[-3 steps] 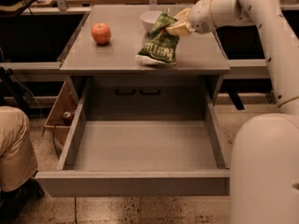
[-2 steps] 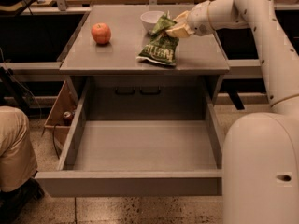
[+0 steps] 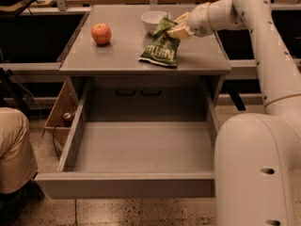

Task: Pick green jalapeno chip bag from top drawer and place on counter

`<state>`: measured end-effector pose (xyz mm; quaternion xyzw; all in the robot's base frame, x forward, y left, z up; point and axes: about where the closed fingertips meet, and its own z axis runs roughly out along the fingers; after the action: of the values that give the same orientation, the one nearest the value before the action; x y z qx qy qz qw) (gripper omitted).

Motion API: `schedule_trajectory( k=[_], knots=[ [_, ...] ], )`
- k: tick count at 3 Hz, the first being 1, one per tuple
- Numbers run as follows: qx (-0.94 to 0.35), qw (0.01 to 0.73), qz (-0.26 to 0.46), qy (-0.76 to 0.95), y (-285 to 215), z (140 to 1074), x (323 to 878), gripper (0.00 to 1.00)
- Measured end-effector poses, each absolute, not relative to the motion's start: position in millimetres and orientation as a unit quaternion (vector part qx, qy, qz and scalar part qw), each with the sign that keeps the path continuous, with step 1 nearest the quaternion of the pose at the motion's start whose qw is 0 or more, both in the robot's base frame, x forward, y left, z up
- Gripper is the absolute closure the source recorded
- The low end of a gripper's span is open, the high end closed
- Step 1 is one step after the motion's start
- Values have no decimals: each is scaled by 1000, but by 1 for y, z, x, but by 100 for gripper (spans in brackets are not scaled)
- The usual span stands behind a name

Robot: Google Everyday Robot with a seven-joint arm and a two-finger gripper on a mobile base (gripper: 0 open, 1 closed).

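Observation:
The green jalapeno chip bag (image 3: pixel 160 52) lies on the counter (image 3: pixel 117 55) near its right front, lower end flat on the top, upper end raised. My gripper (image 3: pixel 176 28) is at that raised upper end, fingers opening at the bag's top edge, with the arm reaching in from the right. The top drawer (image 3: pixel 141 147) is pulled fully out below the counter, and its grey bottom is bare.
A red apple (image 3: pixel 101 33) sits on the counter's left. A white bowl (image 3: pixel 153 20) stands behind the bag, close to my gripper. My pale body (image 3: pixel 256 168) fills the lower right. A person's leg (image 3: pixel 14 149) is at the left, by a cardboard box (image 3: pixel 61 114).
The bag and my gripper stay at about the same spot on the counter. My body in the foreground has shifted slightly left in view.

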<state>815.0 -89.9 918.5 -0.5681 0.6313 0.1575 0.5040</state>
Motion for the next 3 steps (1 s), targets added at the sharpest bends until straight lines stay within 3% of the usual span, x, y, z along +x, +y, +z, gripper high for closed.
schedule_trajectory(
  k=[2,3],
  knots=[
    [-570,502,161,631,-86,917,818,5],
    [-573,499,161,630,-87,920,816,0]
  ],
)
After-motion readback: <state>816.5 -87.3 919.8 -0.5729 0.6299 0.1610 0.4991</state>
